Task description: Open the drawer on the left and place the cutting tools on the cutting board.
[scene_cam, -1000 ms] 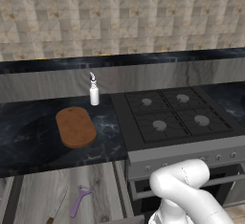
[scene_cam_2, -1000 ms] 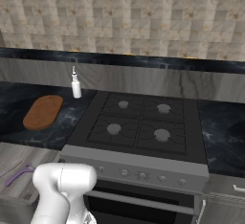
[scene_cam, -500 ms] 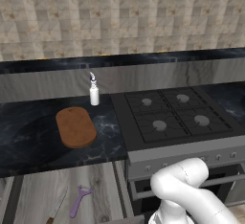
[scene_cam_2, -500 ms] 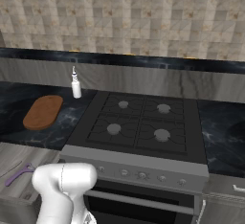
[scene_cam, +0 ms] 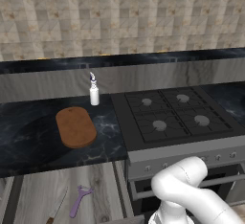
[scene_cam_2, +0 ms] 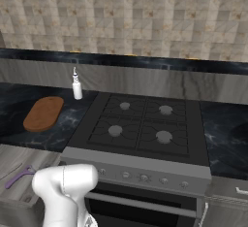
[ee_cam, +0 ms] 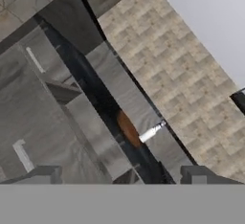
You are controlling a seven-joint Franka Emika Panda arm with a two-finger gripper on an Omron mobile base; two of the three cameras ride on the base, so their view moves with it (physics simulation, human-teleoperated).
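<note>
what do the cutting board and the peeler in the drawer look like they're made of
Cutting board: looks like wood, an even matte brown oval, though no grain shows. Peeler: probably plastic, uniform lilac with no shine. It lies in the open drawer, whose pale streaked inside looks like wood.

One cutting board [scene_cam: 75,127]. One white bottle [scene_cam: 94,93]. Two cutting tools in the open drawer [scene_cam: 103,189]: purple peeler [scene_cam: 80,200], knife [scene_cam: 57,207]. Four hob burners [scene_cam: 173,112].
</note>
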